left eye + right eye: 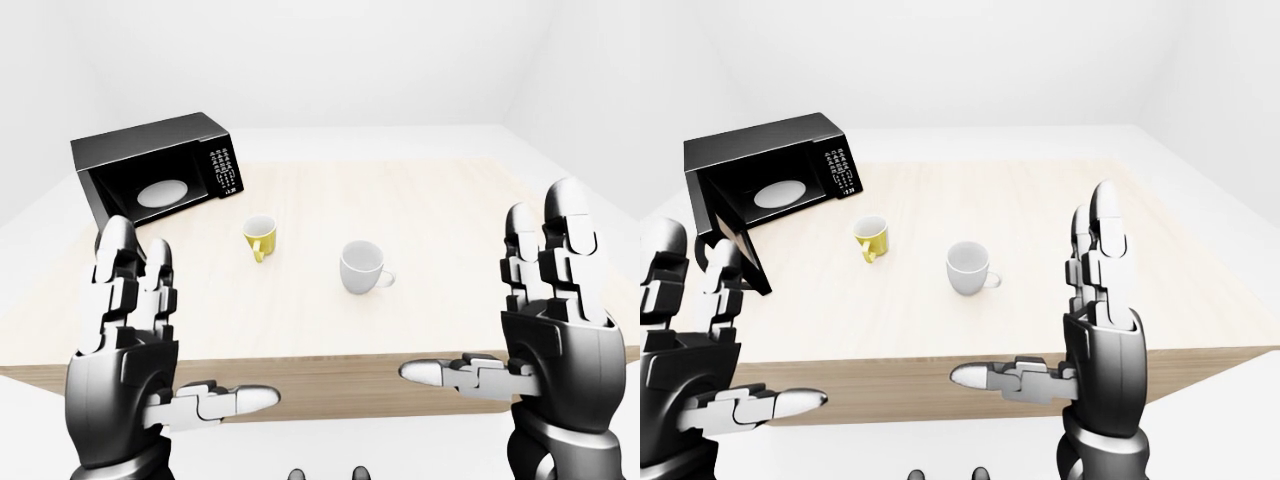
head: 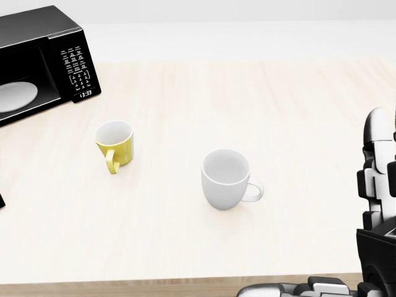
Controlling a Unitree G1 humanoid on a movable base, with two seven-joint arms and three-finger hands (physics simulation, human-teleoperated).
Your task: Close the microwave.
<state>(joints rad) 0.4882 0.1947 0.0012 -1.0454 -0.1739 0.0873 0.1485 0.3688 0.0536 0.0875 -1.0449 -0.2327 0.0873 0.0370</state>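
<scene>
Boxy black microwave [image 1: 765, 190] sits at the pale wooden table's [image 2: 247, 111] 10 o'clock corner, door [image 1: 735, 245] hanging open, white turntable plate [image 1: 778, 192] showing, keypad on its right. Left hand [image 1: 135, 345] and right hand [image 1: 545, 320] hover low, fingers spread wide, holding nothing.

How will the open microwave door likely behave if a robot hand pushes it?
The microwave door looks like a rigid flat panel, so it should swing rather than bend. The boxy microwave sits flat on the table, so it probably won't tip.
</scene>
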